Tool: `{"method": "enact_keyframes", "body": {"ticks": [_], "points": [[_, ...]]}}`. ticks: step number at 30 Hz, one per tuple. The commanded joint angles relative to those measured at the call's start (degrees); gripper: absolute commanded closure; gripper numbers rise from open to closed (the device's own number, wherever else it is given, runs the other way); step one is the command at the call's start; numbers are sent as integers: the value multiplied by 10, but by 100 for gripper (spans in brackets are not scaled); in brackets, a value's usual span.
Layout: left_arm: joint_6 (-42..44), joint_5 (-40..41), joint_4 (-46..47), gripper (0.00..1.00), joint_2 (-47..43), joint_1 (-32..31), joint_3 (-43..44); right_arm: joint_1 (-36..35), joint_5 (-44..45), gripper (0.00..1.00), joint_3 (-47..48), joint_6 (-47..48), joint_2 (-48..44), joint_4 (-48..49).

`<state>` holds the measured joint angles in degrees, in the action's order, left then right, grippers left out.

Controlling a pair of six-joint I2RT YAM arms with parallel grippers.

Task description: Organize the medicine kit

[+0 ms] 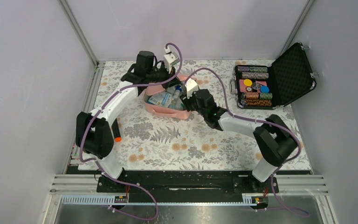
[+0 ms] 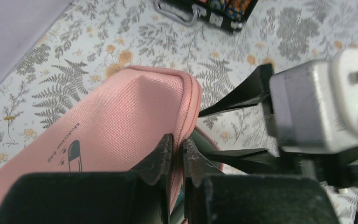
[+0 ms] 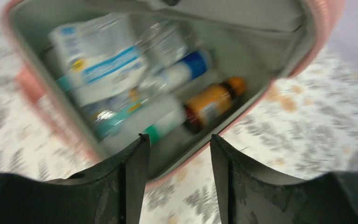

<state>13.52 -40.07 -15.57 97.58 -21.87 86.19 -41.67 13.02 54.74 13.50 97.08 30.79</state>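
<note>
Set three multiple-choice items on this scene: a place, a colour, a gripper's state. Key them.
1. Where is the black hard foam-lined case?
A. far right B. near left C. centre
2. What colour is the cap of the brown bottle inside the pink soft zippered pouch?
A. blue B. orange C. white
3. The left gripper is:
A. open B. shut on a box C. shut on the pouch's lid
1 A: top view shows it far right. 2 B: right wrist view shows an orange cap. 3 C: its fingers pinch the lid's edge.
</note>
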Motion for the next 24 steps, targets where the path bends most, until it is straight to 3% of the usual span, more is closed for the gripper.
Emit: {"method": "enact_keyframes", "body": {"ticks": [1,3,5,7,9,13,14,19,22,24], "points": [[118,12,-42,100,-36,2,-32,38,-224,40,-4,-107,-83,-176],[258,66,-75,100,-50,-13,-64,88,-349,36,28,-130,-95,-262],[343,118,-59,96,-58,-15,-111,141,-472,34,37,-163,-98,-283],[357,138,-45,67,-60,-15,-141,176,-535,33,39,-177,-98,-277],[312,140,-10,37,-70,-13,-164,195,-546,33,46,-175,-92,-271],[139,125,33,5,-96,9,-169,200,-500,29,84,-201,-45,-258],[102,146,41,1,-104,13,-170,200,-483,29,103,-212,-28,-263],[-115,385,29,1,-128,47,-171,205,-444,30,190,-270,60,-254],[-275,412,-42,1,-123,104,-169,209,-404,31,238,-273,110,-244],[-340,350,-75,1,-108,154,-182,216,-369,31,269,-280,135,-235]]}}
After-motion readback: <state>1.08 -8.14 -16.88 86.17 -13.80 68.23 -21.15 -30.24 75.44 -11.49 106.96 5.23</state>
